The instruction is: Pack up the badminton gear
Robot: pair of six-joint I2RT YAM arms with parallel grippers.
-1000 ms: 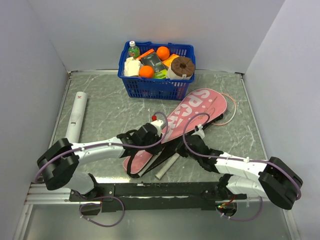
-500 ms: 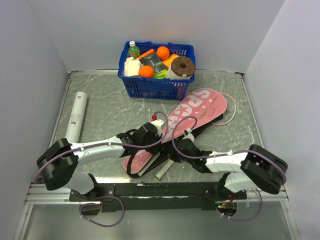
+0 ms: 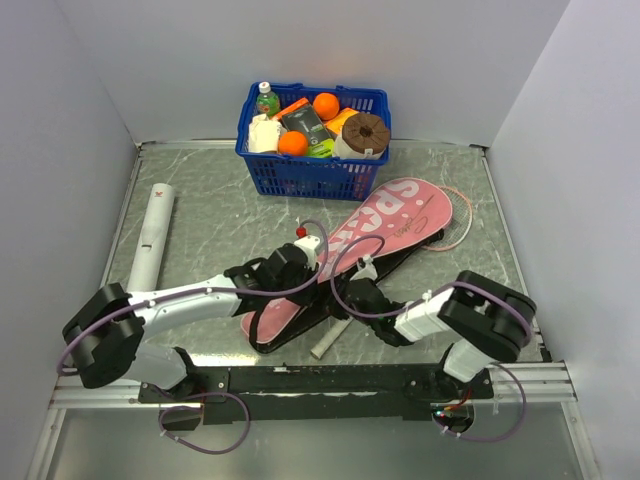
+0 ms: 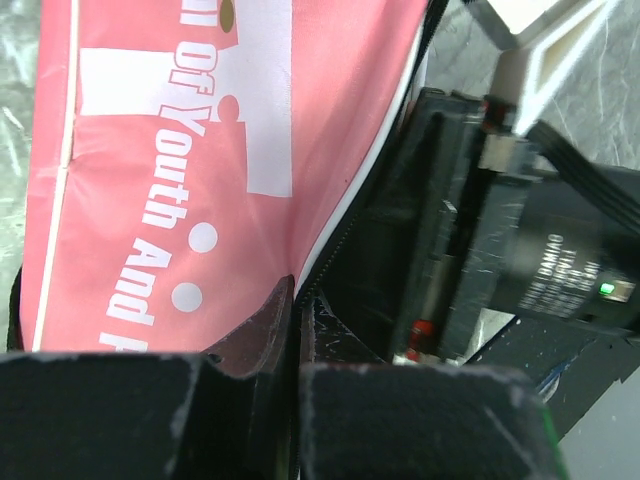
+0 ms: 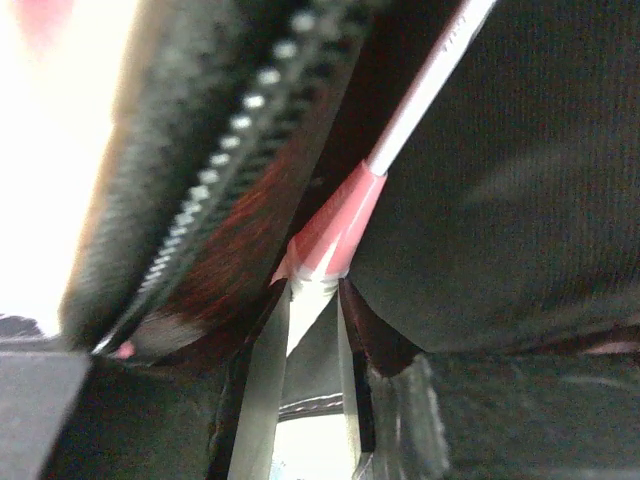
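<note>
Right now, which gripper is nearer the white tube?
Left. The left gripper pinches the pink cover's edge, right of the white tube; the right gripper sits farther right, part open around the racket handle.

Pincer [image 5: 312, 298] straddles racket handle [image 5: 300, 330] (pink collar [image 5: 335, 225]) beside zipper [image 5: 232, 168].

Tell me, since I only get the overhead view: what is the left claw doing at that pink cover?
Observer: Its wrist camera shows the left claw pinched shut on the edge of the pink cover.
Operator: And the right one?
Observer: The right claw is part open around a racket handle, white with a pink cone.
Operator: Is that inside the cover?
Observer: Seems so: its thin shaft runs on over black lining, beside the zipper teeth.
</note>
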